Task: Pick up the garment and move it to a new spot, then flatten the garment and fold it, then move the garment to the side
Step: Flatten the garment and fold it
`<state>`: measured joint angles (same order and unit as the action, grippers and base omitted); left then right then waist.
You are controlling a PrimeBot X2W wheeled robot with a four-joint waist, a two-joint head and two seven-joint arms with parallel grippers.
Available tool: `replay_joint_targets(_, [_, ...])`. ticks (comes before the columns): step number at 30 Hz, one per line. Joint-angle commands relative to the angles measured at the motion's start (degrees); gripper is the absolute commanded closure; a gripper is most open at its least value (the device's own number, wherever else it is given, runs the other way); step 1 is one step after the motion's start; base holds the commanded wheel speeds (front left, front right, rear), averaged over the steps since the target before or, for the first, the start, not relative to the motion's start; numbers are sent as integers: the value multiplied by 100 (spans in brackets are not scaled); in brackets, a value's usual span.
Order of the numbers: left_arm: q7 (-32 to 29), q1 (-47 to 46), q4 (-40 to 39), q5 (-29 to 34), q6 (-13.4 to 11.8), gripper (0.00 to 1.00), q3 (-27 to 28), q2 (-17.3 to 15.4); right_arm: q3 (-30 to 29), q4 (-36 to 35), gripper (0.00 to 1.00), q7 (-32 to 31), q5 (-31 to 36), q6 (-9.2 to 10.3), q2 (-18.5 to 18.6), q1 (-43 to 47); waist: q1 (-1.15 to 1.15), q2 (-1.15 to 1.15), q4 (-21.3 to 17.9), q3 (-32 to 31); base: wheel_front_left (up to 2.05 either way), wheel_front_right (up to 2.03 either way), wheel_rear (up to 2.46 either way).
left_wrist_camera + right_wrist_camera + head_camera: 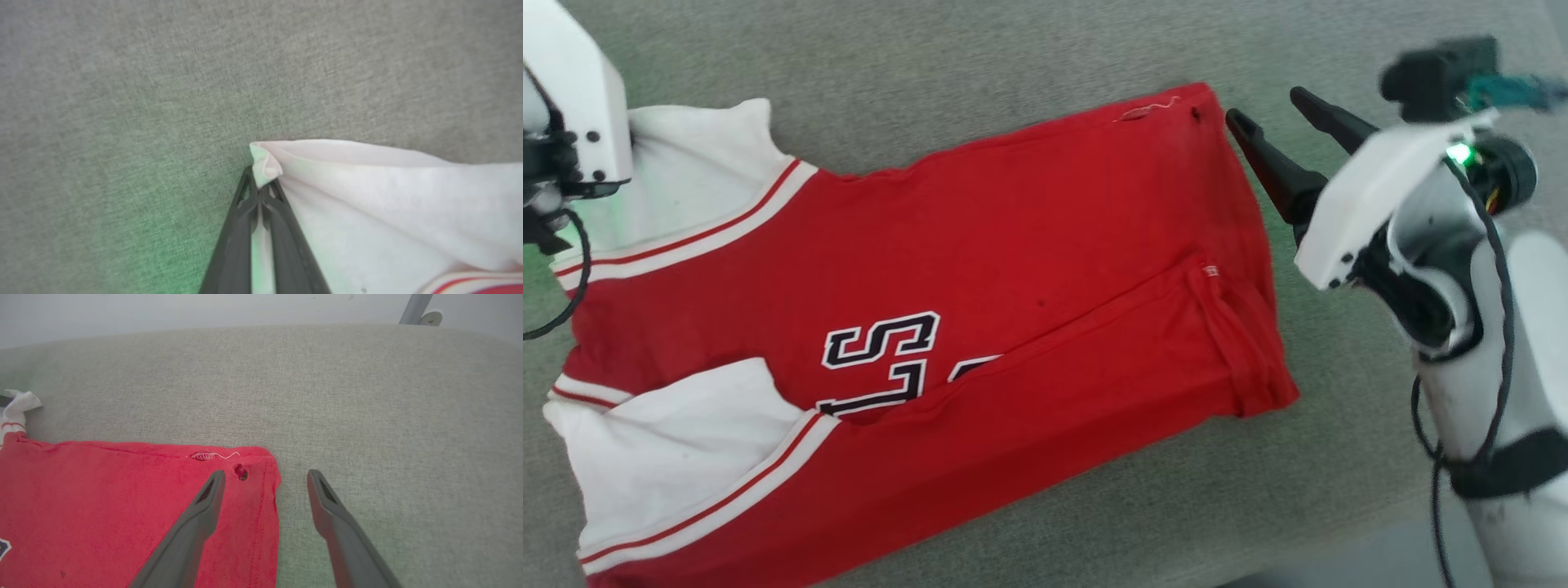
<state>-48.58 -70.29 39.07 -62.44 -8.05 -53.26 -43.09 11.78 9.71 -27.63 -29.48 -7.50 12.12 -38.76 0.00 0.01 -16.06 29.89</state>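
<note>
The garment (980, 269), a red T-shirt with white sleeves and striped trim, lies spread on the grey cloth surface, its near long side folded over. My left gripper (260, 188) is shut on the corner of the far white sleeve (367, 196); in the head view only its white wrist housing (572, 106) shows at the sleeve (698, 175). My right gripper (1266, 106) stands open at the garment's far hem corner (1201, 102). In the right wrist view its fingers (204, 506) straddle that corner (261, 465), one above the red cloth, the other above bare surface.
The grey cloth surface (1013, 57) stretches beyond the garment on the far side and to the right. A metal leg (414, 308) stands past its far edge. The surface's near edge (1339, 539) runs at the lower right.
</note>
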Motion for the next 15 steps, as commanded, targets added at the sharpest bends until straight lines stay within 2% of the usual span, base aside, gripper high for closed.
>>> replay_joint_targets(1, [-61, 464, 192, 80, 37, 100, -272, 253, 70, 136, 0, -114, -11, 3, 52, -155, 0, -1, 77, 54, 0, 0, 0])
replay_joint_targets(10, [209, 286, 223, 82, 203, 100, -294, 719, 782, 1759, 0, -1297, -433, 3, 221, -1362, 0, -1, 425, 145, 0, 0, 0])
replay_joint_targets(15, [283, 241, 293, 105, 278, 100, -338, 884, 1312, 2567, 0, -2062, -595, 2, 215, -1586, 0, -1, 601, 135, 0, 0, 0])
